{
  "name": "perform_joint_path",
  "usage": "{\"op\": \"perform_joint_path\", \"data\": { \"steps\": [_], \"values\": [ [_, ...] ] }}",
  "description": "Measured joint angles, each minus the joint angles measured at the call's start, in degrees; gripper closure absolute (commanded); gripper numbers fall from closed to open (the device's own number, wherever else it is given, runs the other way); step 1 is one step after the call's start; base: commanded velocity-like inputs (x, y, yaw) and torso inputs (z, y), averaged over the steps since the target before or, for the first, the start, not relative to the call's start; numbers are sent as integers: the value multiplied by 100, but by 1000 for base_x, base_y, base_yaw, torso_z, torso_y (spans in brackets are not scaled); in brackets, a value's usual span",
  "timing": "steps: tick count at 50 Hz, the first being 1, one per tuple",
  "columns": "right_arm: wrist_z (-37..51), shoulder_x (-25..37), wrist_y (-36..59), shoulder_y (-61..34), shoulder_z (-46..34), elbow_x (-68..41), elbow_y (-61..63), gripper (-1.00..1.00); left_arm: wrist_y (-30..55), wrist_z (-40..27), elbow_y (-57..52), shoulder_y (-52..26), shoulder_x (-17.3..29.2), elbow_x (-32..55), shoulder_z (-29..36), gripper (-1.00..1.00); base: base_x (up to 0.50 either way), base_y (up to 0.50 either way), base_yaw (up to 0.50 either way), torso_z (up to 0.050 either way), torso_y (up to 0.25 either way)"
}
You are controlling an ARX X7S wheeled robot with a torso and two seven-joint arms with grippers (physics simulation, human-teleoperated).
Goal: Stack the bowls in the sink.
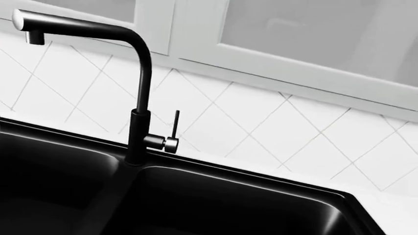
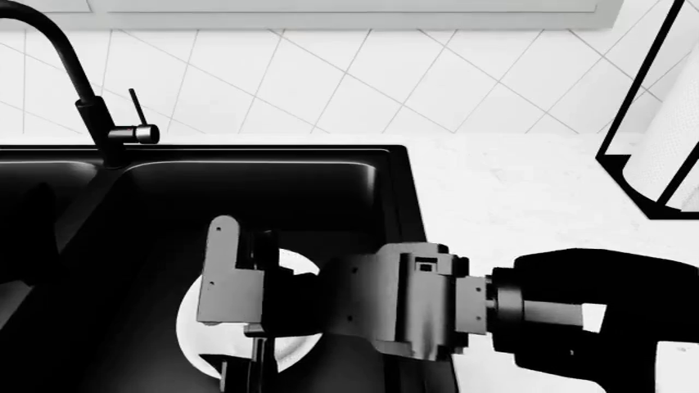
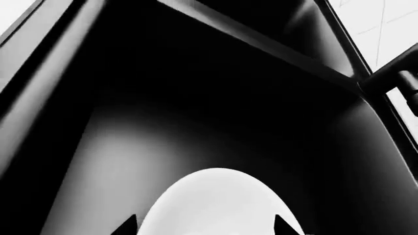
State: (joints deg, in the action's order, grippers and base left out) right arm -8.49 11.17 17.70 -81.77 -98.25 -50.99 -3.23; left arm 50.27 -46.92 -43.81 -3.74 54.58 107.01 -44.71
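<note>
A glossy white plate (image 2: 208, 340) lies on the floor of the black sink's (image 2: 407, 205) right basin, mostly covered by my right gripper (image 2: 226, 327), which reaches in from the right. In the right wrist view the plate (image 3: 219, 205) fills the space between my two fingertips, which stand wide apart at its sides, so the right gripper (image 3: 205, 227) is open. I cannot tell if the fingers touch the plate. The left wrist view shows the sink's rim (image 1: 248, 172) and both dark basins, with no fingers.
The black gooseneck faucet (image 2: 93, 106) with its side lever stands on the sink's back rim (image 1: 140, 98). White tiled wall rises behind. Pale countertop (image 2: 525, 196) lies right of the sink, with a paper-towel roll in a black holder (image 2: 656, 147) at the far right.
</note>
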Motion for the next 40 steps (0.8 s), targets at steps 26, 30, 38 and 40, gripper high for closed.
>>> {"op": "perform_joint_path", "data": {
  "steps": [26,30,38,40],
  "values": [
    [785,391,160,-556,481,13,847,-100,-123,-99,-141,-116,96,196,54,-100,0,0,0,0,0],
    [890,442,175,-630,572,3,892,-100,-144,-110,-154,-146,116,213,87,-100,0,0,0,0,0],
    [1077,559,220,-793,751,-25,960,-100,-184,-133,-180,-201,159,258,129,-100,0,0,0,0,0],
    [1127,594,238,-833,797,-43,982,-100,-195,-135,-183,-218,167,261,148,-100,0,0,0,0,0]
  ]
}}
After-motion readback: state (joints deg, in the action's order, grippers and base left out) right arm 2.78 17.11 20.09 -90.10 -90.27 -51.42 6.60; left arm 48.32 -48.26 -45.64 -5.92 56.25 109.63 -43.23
